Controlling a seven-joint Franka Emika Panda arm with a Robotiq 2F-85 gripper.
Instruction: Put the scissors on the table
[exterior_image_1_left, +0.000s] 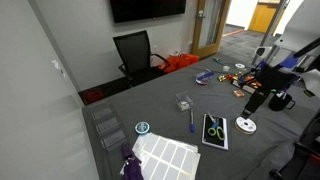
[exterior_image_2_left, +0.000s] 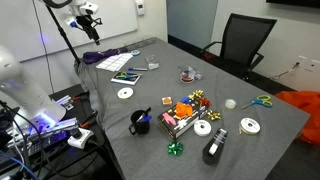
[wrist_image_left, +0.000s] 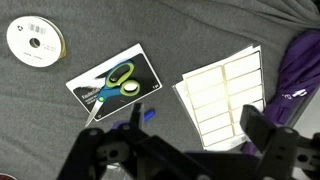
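Observation:
The scissors (wrist_image_left: 120, 82), with green loop handles and short silver blades, lie on a black white-edged pad (wrist_image_left: 90, 70) on the dark grey table (wrist_image_left: 60, 120). They also show in both exterior views (exterior_image_1_left: 215, 129) (exterior_image_2_left: 127, 75). My gripper (wrist_image_left: 197, 122) is open and empty. It hangs well above the table, to the side of the pad and apart from the scissors. It also shows in both exterior views (exterior_image_1_left: 254, 100) (exterior_image_2_left: 91, 24). A blue pen (wrist_image_left: 147, 114) lies beside the pad, partly hidden by a finger.
A white tape roll (wrist_image_left: 35, 37) lies near the pad. A sheet of white labels (wrist_image_left: 225, 90) and a purple cloth (wrist_image_left: 300, 70) lie on the other side. Several small objects crowd the table's far part (exterior_image_2_left: 190, 115). A black chair (exterior_image_1_left: 135, 52) stands behind it.

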